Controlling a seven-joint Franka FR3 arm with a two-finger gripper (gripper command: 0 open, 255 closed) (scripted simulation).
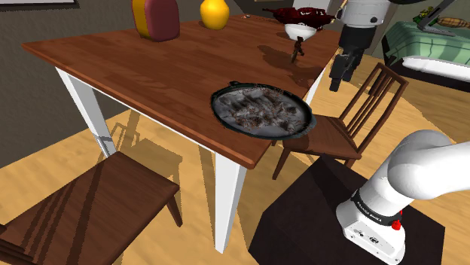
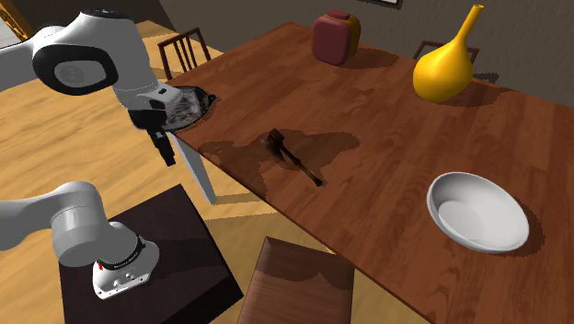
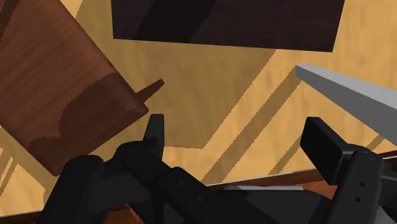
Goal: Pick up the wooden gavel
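Gripper (image 2: 167, 156) is hanging off the table (image 2: 386, 175) edge, fingers pointing down at the floor (image 3: 210, 95), with a chair seat (image 3: 57, 95) below it. In the wrist view the two fingers (image 3: 154, 130) are standing well apart with only floor between them: open wide, carrying nothing.

Gavel (image 2: 294, 158) is lying flat on the table top, well apart from the hand, off to the side and inward over the wood, and judging by the table edge it is sitting higher than the fingertips. Its head is pointing toward the hand; the thin handle is running away from it, roughly along the near table edge.

Skillet (image 2: 189, 103) is sitting on the table corner just beside the hand, on the side away from the gavel.

Judgement: the hand is needing to lift, cross over the edge, and turn its jaws across the handle's line before coming down.
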